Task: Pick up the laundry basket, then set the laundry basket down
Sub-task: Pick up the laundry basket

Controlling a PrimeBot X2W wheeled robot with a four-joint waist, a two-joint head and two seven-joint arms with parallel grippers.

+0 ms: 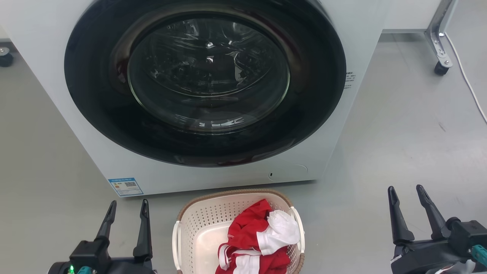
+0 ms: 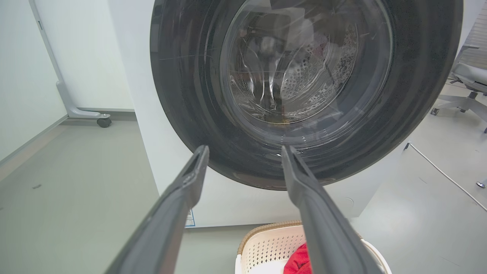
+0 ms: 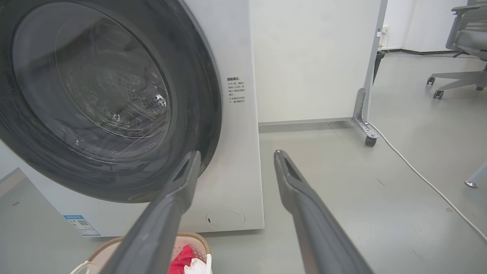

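Currently we judge the pick-up step not yet begun. The laundry basket [image 1: 228,193], holding red and white clothes [image 1: 247,228], sits on the floor [image 1: 399,133] just before the washer [image 1: 76,125], between the left gripper [image 1: 128,201] and the right gripper [image 1: 405,187]. Both sets of jaws stand parted and grip nothing. Next, we would bring each gripper inward to a side handle [image 1: 175,243]. Open floor flanks the basket, but the washer front close behind limits forward travel.

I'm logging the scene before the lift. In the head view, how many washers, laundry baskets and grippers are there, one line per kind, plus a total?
Washer: 1
Laundry basket: 1
Grippers: 2 (left gripper, right gripper)
Total: 4
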